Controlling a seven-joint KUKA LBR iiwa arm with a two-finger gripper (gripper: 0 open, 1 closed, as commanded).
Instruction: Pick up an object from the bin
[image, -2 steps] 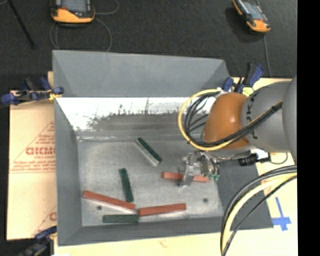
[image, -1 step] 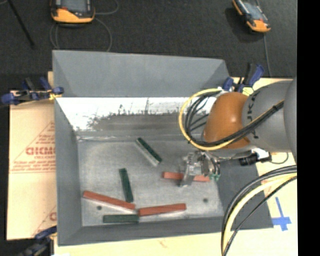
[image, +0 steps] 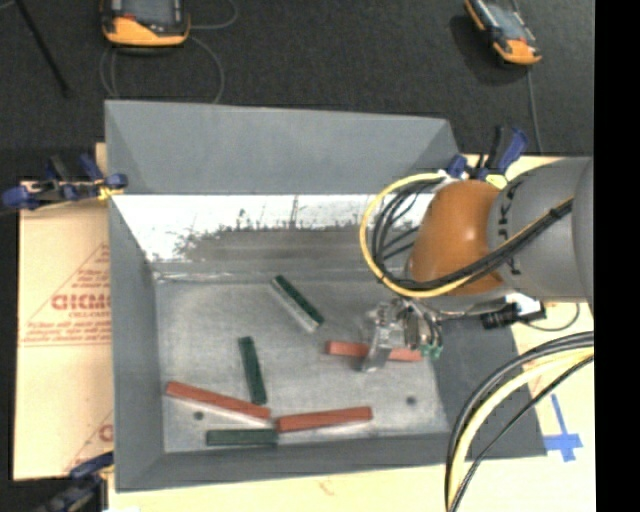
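From the camera view, I have the gripper (image: 383, 350) low in the right part of the grey metal bin (image: 135, 350), sitting right on a short red bar (image: 345, 349). That bar lies flat on the bin floor with its long axis running nearly left to right, tipped very slightly down toward the right. Its left end sticks out clear of the gripper, and a bit of its right end shows on the other side. The gripper crosses the bar around its middle. Whether it is released or clenched on the bar I cannot tell from here, because the wrist hardware hides that spot. Above it are the orange cover (image: 455, 235) and the looped cables (image: 385, 230) on the arm (image: 545, 230).

The rest of the bin holds five more bars, all flat on the floor and well apart from the gripper:

- A green bar (image: 298, 302) near the back wall, slanting from upper left to lower right.
- A second green bar (image: 252, 370) standing almost upright in the picture, left of centre.
- A long red bar (image: 217, 402) slanting down to the right along the front left.
- Another red bar (image: 323, 420), nearly level, with its left end close to the long red one's right end.
- A third green bar (image: 241, 437) lying level just in front of them, by the front wall.
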